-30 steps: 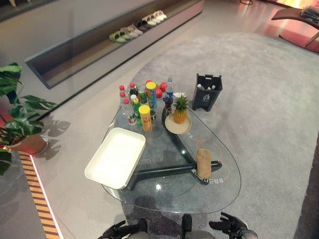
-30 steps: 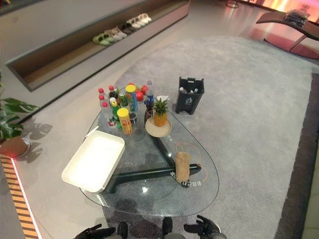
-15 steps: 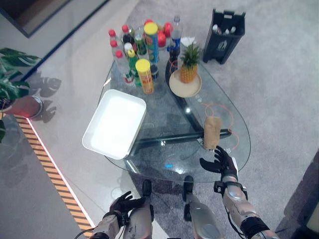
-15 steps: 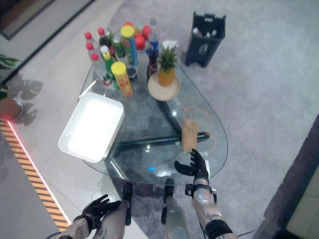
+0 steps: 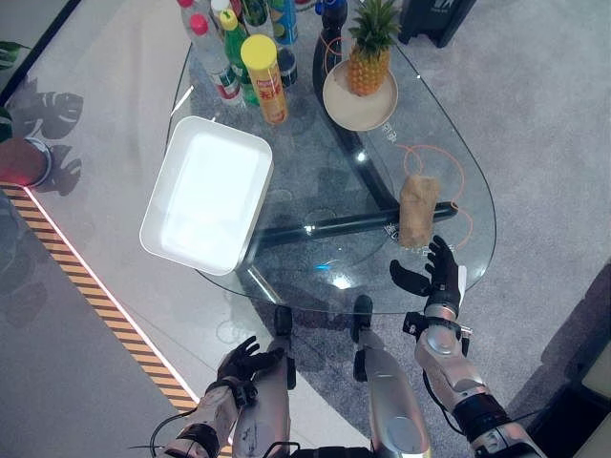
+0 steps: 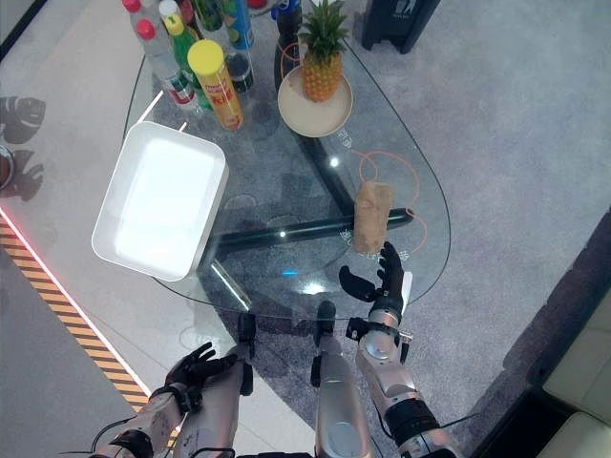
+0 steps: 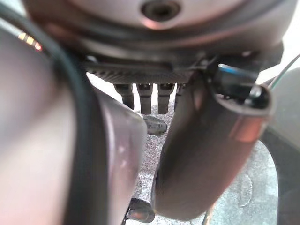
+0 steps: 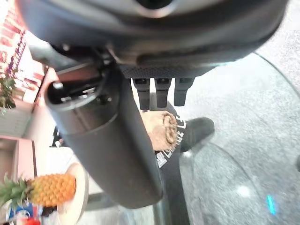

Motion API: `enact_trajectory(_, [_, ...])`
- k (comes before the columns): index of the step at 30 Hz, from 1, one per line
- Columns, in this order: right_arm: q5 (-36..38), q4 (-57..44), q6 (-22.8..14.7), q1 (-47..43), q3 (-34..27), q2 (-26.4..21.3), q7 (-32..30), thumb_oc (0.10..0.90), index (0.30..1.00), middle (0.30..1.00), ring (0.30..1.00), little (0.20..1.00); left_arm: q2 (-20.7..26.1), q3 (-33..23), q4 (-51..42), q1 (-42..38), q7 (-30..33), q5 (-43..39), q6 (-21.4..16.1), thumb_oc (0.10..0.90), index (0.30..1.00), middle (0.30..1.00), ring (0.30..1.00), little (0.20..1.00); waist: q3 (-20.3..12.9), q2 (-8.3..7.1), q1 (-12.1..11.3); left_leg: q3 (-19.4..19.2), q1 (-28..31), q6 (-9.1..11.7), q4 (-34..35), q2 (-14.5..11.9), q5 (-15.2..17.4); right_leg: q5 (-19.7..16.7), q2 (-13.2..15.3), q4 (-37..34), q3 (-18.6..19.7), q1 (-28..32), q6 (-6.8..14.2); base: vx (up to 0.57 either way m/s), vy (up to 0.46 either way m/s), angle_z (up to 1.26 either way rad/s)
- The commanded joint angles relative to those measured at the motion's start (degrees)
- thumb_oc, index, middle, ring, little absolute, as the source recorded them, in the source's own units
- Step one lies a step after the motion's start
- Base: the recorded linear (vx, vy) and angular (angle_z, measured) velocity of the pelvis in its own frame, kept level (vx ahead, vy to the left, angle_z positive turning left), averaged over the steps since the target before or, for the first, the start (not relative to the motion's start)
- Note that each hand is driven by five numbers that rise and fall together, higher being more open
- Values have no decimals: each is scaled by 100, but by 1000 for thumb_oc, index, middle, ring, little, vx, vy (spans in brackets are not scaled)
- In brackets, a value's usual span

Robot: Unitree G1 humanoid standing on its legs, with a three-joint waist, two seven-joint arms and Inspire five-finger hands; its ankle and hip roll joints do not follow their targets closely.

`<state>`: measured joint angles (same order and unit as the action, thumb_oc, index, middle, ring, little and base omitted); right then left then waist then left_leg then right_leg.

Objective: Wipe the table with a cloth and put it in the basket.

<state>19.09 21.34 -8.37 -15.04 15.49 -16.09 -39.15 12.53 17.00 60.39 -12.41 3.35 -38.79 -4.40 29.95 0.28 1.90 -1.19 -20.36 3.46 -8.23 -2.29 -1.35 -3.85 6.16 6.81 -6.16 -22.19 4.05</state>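
Note:
A rolled brown cloth (image 5: 418,210) lies on the right side of the glass table (image 5: 296,191), inside an orange ring of cord; it also shows past my fingers in the right wrist view (image 8: 161,131). My right hand (image 5: 434,277) hovers open at the table's near edge, just short of the cloth and not touching it. The white rectangular basket (image 5: 205,196) sits empty on the table's left side. My left hand (image 5: 243,363) hangs open low beside the table, below its near edge.
Several bottles and a yellow-capped can (image 5: 263,76) crowd the table's far left. A pineapple on a plate (image 5: 363,81) stands at the far middle. A dark bin (image 5: 434,14) sits on the carpet beyond. A striped floor strip (image 5: 95,305) runs along the left.
The camera has tilted down and closer to the table. My right hand has risen from the picture's bottom edge to the table's near edge, right by the cloth.

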Motion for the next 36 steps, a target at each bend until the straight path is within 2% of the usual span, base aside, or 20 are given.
enact_trajectory(1, [-1027,-1177,-408,-114,-18,-387,-809,800,900,900,900,900,-114,126,-196,214,110,-258,12,800,900,900,900,900,-16,-32,104,-343,-499,-283,-516,465,111,154,-261,366,7,-266,-143,15,37,-1])
enact_trajectory(2, [-1404,-1277,-258,-231,-27,-465,-1050,800,900,900,900,900,-111,151,-245,196,134,-291,31,800,900,900,900,900,-16,-18,103,-353,-605,-291,-557,476,115,141,-245,391,6,-372,-139,14,37,0])
enact_trajectory(6, [-1822,-1487,57,-519,-50,-660,-1278,800,900,900,900,900,-120,209,-352,170,196,-286,70,800,900,900,900,900,-16,3,91,-353,-860,-302,-708,513,154,129,-215,479,21,-618,-128,26,33,4])
enact_trajectory(14, [-1689,-1572,152,-828,-33,-741,-1449,800,900,900,900,900,-77,283,-520,108,163,-290,68,800,900,900,900,900,-16,17,53,-385,-1265,-317,-900,549,179,89,-161,617,41,-1028,-91,9,8,1])
enact_trajectory(19, [-1828,-1595,345,-1033,-19,-748,-1668,800,900,900,900,900,-60,359,-732,50,248,-343,126,800,900,900,900,900,-16,36,55,-400,-1644,-322,-1100,567,217,57,-130,745,52,-1408,-66,25,36,4])
enact_trajectory(29, [-1624,-1413,636,-1140,24,-730,-2178,800,900,900,900,900,-42,455,-959,48,386,-481,200,800,900,900,900,900,-16,127,32,-400,-2090,-334,-1270,610,264,8,-125,864,105,-1873,-42,32,27,1])
enact_trajectory(36, [-1511,-1228,692,-1206,40,-799,-2476,800,900,900,900,900,-33,500,-1034,31,393,-595,167,800,900,900,900,900,-16,178,21,-389,-2378,-320,-1317,621,219,-39,-121,905,113,-2153,-34,14,12,-1])
